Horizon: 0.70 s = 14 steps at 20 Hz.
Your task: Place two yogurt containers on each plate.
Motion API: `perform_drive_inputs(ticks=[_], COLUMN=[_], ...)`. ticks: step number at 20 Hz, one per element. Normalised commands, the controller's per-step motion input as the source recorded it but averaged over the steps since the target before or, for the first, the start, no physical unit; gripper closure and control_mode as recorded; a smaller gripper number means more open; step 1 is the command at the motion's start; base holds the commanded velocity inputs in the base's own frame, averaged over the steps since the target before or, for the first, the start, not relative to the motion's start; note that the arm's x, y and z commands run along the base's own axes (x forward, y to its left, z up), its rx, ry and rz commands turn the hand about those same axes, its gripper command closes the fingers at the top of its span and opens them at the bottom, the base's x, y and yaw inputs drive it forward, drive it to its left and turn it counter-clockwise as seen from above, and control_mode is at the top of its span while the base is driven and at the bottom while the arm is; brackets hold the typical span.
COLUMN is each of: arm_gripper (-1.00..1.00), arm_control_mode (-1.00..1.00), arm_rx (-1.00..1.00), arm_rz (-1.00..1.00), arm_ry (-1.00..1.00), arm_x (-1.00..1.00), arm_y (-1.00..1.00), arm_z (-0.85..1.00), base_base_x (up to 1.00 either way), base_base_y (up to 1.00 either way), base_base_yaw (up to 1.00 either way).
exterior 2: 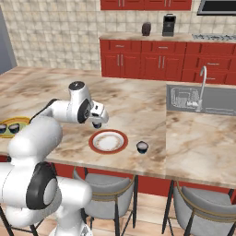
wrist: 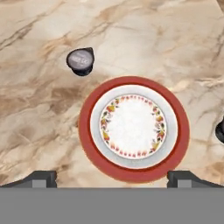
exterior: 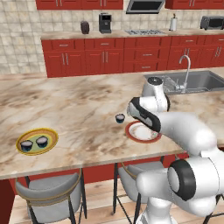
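My gripper [wrist: 113, 178] hangs open and empty above the red-rimmed plate [wrist: 86, 131], its tips spread narrower than the plate. The plate is bare. One navy yogurt cup [wrist: 81, 60] stands on the counter just beyond the plate's rim, and another yogurt cup [wrist: 220, 131] shows at the right edge. From the base, the same red plate [exterior 2: 93, 141] has one cup [exterior 2: 142, 147] to its right and one [exterior: 120, 118] on its far left side. The yellow plate [exterior: 51, 133] lies far left, holding two yogurt cups [exterior: 26, 145] [exterior: 42, 141].
A steel sink [exterior: 199, 81] with a faucet is set into the counter at the right. The counter's front edge [exterior 2: 115, 169] runs close to the red plate, with grey stools [exterior 2: 103, 186] below. Red cabinets line the back wall.
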Motion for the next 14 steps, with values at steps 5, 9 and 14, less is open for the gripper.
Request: perform_drive_inputs(ticks=[5,9,14], arm_gripper=[-1.00,-1.00,-1.00], arm_control_mode=[-1.00,-1.00,-1.00], arm_rx=[0.00,0.02,0.05], arm_rz=[0.00,0.00,0.00], arm_ry=[0.07,0.01,-0.01], arm_x=[0.97,0.79,0.60], arm_y=[0.45,0.11,0.00], arm_z=[-0.36,-0.38,-0.40], base_base_x=[0.00,0.00,0.00], base_base_y=[0.00,0.00,0.00], base_base_yaw=[0.00,0.00,0.00])
